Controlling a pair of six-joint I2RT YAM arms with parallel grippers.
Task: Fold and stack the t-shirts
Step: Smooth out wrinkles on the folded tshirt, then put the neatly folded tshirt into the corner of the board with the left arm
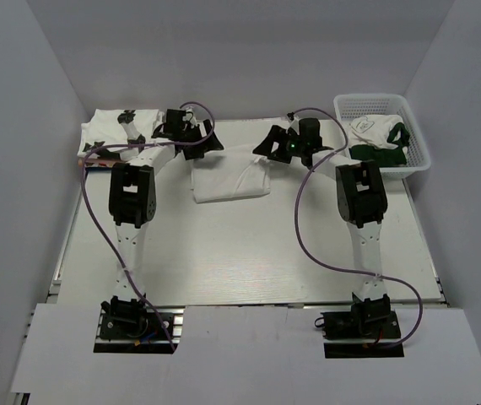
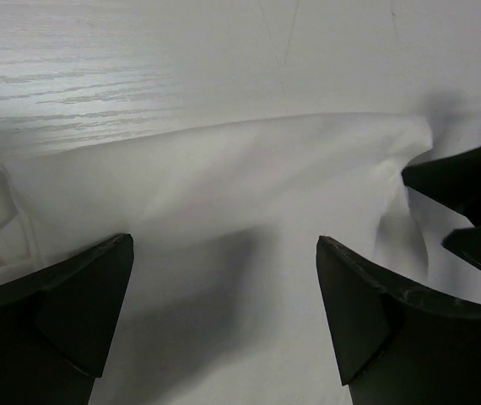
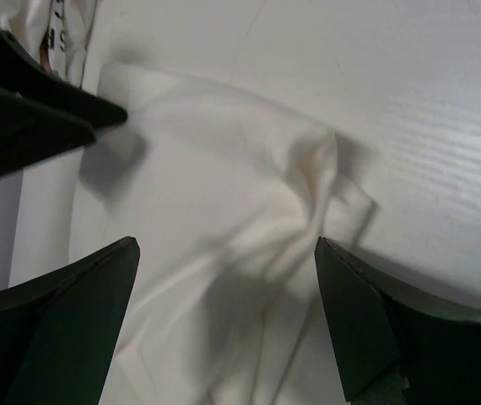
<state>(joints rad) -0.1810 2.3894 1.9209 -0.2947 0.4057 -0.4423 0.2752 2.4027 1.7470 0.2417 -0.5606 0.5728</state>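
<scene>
- White wood-grain table [image 1: 249,245] carries the left arm base [image 1: 131,321] and the right arm base [image 1: 363,325] at its near edge.
- Past the middle of the table lies one t-shirt [image 1: 230,179]. It is white and folded to a rough rectangle, and its far edge is between the two grippers.
- The left gripper [image 2: 224,245] is over the far left part of this t-shirt. Its jaws are spread wide with nothing between them; I cannot tell if the tips touch the fabric.
- The right gripper [image 3: 224,249] is over the far right corner, where the fabric is bunched in wrinkles. Its jaws are also apart and hold nothing.
- At the far left corner rests a stack of folded t-shirts [image 1: 114,131], white, with a black print on top.
- At the far right stands a white mesh basket [image 1: 371,98] with white and dark green cloth [image 1: 375,139] inside.
</scene>
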